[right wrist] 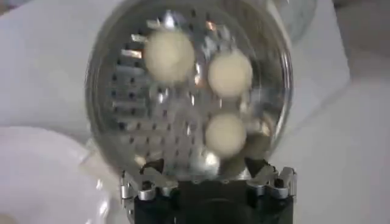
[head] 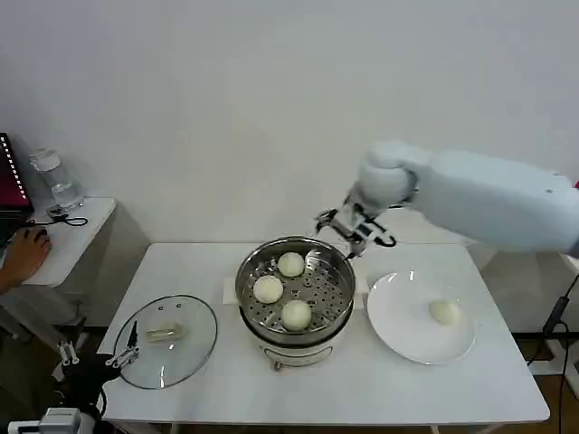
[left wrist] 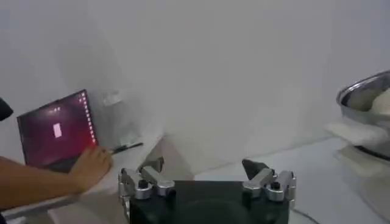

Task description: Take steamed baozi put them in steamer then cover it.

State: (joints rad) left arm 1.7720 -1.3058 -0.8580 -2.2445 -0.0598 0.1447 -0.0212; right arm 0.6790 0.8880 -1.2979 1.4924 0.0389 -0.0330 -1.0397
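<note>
The steamer [head: 327, 291] stands mid-table with three steamed baozi in it [head: 290, 264] [head: 268, 288] [head: 296, 314]. One more baozi [head: 443, 312] lies on the white plate [head: 398, 321] to its right. My right gripper [head: 348, 228] hovers open and empty above the steamer's far rim. In the right wrist view, the right gripper [right wrist: 204, 167] looks down on the steamer [right wrist: 122, 103] and its baozi [right wrist: 169, 56] [right wrist: 230, 73] [right wrist: 225, 132]. My left gripper [head: 125, 348] is held up at the table's left edge beside the glass lid [head: 181, 353]. In the left wrist view, the left gripper [left wrist: 204, 169] is open and empty.
A side table [head: 77, 235] with a clear bottle [head: 54, 181] stands to the left of the main table. The steamer's rim [left wrist: 365, 97] shows at the side of the left wrist view. The plate [right wrist: 42, 176] lies beside the steamer in the right wrist view.
</note>
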